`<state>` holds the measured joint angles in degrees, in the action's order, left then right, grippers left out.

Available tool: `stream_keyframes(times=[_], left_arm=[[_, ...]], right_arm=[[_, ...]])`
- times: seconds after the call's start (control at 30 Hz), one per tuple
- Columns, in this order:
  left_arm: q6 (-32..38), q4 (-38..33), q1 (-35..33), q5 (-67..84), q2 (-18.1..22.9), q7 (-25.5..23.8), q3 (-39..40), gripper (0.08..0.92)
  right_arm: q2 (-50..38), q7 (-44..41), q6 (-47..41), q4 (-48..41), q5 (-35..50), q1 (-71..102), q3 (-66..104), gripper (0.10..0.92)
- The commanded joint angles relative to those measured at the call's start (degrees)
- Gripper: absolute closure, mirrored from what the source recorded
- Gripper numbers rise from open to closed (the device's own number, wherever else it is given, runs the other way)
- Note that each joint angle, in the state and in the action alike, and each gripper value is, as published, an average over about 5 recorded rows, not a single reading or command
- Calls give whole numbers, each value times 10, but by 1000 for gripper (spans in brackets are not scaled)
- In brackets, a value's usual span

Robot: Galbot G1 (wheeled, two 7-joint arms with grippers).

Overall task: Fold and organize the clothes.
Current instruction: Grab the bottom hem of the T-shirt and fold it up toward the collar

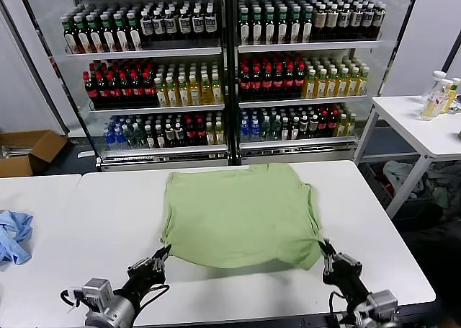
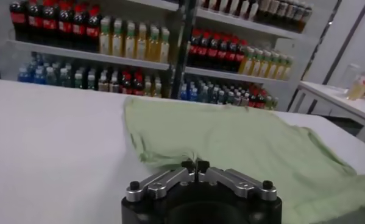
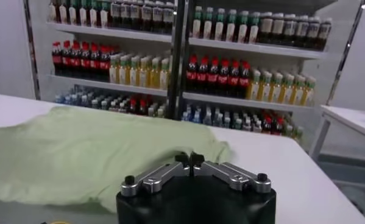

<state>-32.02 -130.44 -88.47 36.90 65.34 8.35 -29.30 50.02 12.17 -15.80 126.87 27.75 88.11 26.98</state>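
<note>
And here's the light green T-shirt [image 1: 238, 214], spread plain side up across the middle of the white bench [image 1: 382, 227], reaching from near the far edge most of the way toward the near edge. Its near side is lifted off the bench, with soft wrinkles across the cloth and its near hem bunched up a little at both near corners.

Left gripper [image 1: 161, 256] is up in the air by the near edge of the bench, right at the shirt's near-left corner. In the left wrist view the fingers [image 2: 196, 165] are pressed together, tip to tip, with a small pucker of green fabric rising just at the tips — cloth is pinched between them.

Right gripper [image 1: 325, 250] mirrors it at the shirt's near-right corner, also close to the near edge. In the right wrist view its fingers [image 3: 189, 160] meet as well, closed tip to tip, the green cloth lying just beyond them; again, they have a grip on the fabric.

Off on a separate table to the left of the bench, well apart from the shirt, sits a crumpled light blue cloth [image 1: 13, 236]. Behind the bench, shelves [image 1: 223, 50] packed with rows of bottles.
</note>
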Motion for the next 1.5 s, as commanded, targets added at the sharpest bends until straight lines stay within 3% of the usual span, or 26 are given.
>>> stream_keyframes(times=[0.03, 0.4, 1.07, 1.17, 1.3, 1.5], left_arm=[[4, 58, 73, 29, -52, -4, 5, 914], [8, 156, 170, 23, -63, -4, 54, 914], [23, 268, 254, -17, -58, 4, 114, 914], [22, 277, 262, -24, -59, 4, 120, 914], [17, 279, 263, -29, -56, 8, 123, 899], [13, 250, 237, -34, -52, 16, 109, 738]], right_arm=[[-49, -1, -1, -79, 43, -128, -30, 915], [-60, -10, -6, -167, 46, -228, -100, 915], [-16, -31, -14, -259, -16, -371, -217, 915], [-11, -38, -21, -257, -31, -366, -221, 891], [-5, -43, -17, -244, -38, -345, -211, 780], [-5, -38, -13, -206, -38, -278, -161, 598]])
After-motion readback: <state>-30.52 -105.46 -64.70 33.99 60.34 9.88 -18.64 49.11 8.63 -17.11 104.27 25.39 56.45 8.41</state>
